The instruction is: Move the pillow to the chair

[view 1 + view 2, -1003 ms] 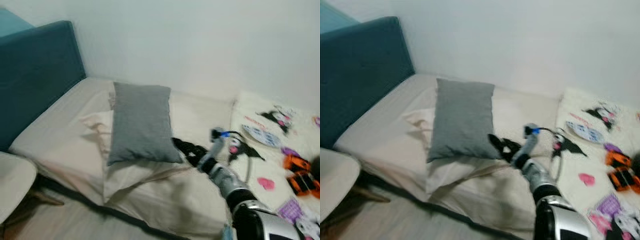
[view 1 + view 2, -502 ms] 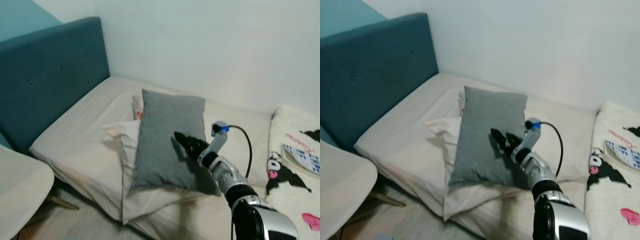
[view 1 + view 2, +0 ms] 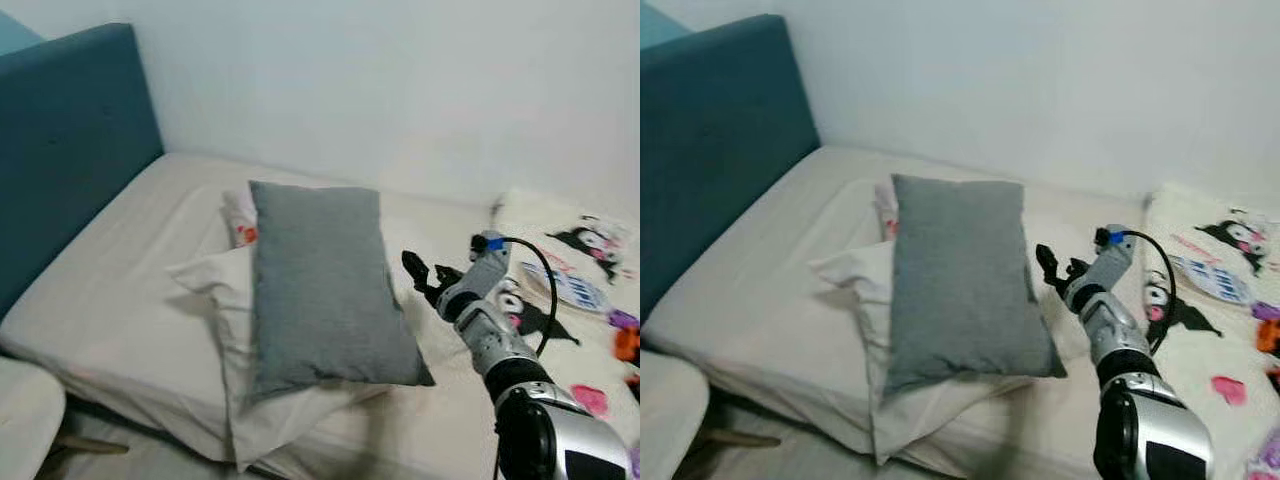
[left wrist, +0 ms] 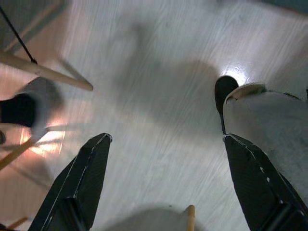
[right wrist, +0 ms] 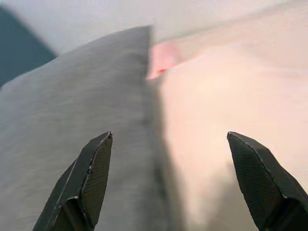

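Note:
A grey pillow (image 3: 320,290) lies on top of a white pillow (image 3: 225,310) on the bed. My right gripper (image 3: 421,274) hovers open just off the grey pillow's right edge, fingers pointing toward it. In the right wrist view the grey pillow (image 5: 62,120) lies beyond one open finger, with beige sheet beyond the other, and nothing sits between them at the right gripper (image 5: 168,137). The white seat of the chair (image 3: 18,412) pokes in at the lower left. My left gripper (image 4: 166,138) hangs open over the wooden floor.
A blue headboard (image 3: 60,130) stands at the left end of the bed (image 3: 110,270). A cream blanket with cartoon figures (image 3: 575,275) and an orange toy (image 3: 628,345) lie at the right. Wooden chair legs (image 4: 45,72) cross the floor under the left arm.
The camera has swung, so the whole scene shifted. My right gripper, in front of the grey pillow's lower part half a second ago, now stands beside its right edge.

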`<state>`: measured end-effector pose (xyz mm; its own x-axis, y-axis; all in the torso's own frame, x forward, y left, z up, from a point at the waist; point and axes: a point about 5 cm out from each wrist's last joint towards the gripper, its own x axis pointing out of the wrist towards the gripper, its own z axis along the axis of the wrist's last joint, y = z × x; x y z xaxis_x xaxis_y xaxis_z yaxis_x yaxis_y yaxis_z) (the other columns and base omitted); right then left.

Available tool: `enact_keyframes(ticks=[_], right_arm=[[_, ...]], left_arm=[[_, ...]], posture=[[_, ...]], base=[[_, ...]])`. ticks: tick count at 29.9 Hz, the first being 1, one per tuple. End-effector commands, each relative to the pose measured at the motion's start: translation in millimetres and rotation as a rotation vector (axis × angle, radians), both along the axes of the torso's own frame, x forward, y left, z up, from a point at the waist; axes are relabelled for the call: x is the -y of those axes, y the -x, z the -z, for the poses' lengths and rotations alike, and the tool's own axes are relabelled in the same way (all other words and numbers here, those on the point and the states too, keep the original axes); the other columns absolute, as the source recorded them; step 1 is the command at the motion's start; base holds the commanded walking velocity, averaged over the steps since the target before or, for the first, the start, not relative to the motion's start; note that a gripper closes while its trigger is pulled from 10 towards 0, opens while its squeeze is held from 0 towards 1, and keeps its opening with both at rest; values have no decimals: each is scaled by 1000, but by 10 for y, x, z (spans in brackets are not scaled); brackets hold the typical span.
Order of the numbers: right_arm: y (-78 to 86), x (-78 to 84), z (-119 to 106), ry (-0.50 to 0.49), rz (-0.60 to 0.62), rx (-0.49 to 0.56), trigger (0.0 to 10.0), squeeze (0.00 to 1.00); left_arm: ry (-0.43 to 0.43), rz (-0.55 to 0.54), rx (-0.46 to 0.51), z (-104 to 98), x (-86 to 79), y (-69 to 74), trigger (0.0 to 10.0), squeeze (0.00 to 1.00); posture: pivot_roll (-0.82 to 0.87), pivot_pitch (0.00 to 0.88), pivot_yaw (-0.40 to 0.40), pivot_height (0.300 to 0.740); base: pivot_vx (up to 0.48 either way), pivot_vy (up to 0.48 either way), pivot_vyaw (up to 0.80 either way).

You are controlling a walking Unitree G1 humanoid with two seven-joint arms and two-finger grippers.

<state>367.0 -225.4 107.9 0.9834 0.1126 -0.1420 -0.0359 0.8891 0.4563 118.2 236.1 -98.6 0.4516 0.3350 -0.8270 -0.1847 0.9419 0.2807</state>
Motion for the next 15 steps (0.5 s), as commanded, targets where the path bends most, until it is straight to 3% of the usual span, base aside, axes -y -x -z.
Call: enact_keyframes(ticks=[1, 8, 15], right_arm=[[61, 14, 123, -26, 2, -57, 10000, 0], [262, -92, 449, -222, -68, -138, 10000, 0], [426, -153, 705, -246, -47, -242, 10000, 0]], left_arm=[[6, 11, -28, 29, 27, 68, 10000, 0], [-2, 20, -20, 17, 1, 56, 10000, 0], [-7, 25, -22, 23, 6, 79, 10000, 0]], posture=[[-102, 61, -50, 740], [-107, 67, -48, 740], [-91, 88, -34, 740]], base=[[0, 0, 0], [0, 0, 0], [0, 0, 0]])
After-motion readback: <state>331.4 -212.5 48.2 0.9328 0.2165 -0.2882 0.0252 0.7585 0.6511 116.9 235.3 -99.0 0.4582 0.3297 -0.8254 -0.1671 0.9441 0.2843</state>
